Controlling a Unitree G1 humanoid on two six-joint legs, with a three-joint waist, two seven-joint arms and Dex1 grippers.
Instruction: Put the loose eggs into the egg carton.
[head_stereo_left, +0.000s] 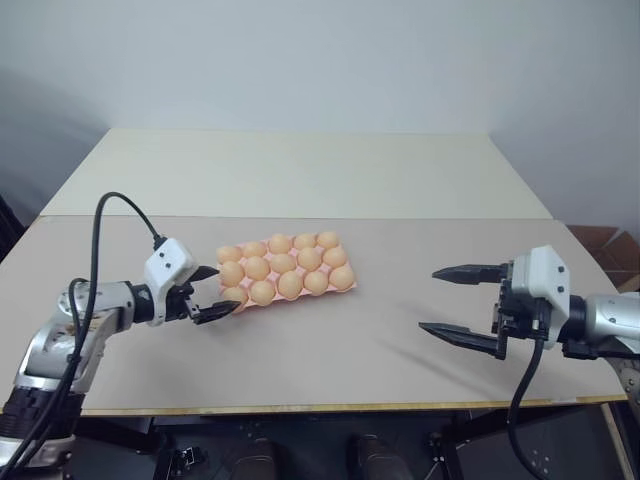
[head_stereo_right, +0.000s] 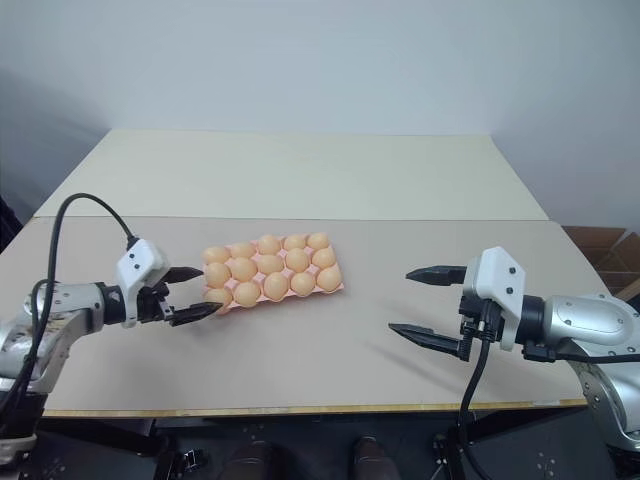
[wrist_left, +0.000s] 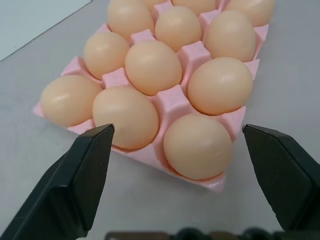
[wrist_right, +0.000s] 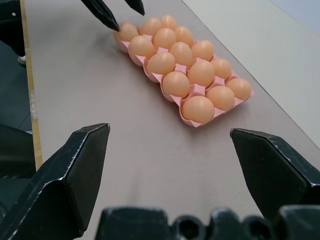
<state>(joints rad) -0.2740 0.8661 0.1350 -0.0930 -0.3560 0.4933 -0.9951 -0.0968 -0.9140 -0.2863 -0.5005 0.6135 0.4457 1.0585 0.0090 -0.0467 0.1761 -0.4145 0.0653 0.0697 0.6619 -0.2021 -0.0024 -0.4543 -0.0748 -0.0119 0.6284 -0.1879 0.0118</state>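
Observation:
The pale-pink egg carton (head_stereo_left: 351, 289) lies flat on the grey table, left of centre. Tan-orange eggs (head_stereo_left: 283, 263) fill its cups, and every egg I see sits in a cup. My left gripper (head_stereo_left: 227, 288) is open at the carton's near-left corner. In the left wrist view its fingers (wrist_left: 85, 170) stand wide on either side of the corner egg (wrist_left: 197, 145) without touching it. My right gripper (head_stereo_left: 428, 299) hovers open and empty over the table, well to the right of the carton (wrist_right: 192, 123).
A second, cream-coloured tabletop (head_stereo_left: 300, 170) adjoins the grey one at the back. The grey table's front edge (head_stereo_left: 330, 407) runs well in front of both grippers. Bare table surface lies between the carton and the right gripper.

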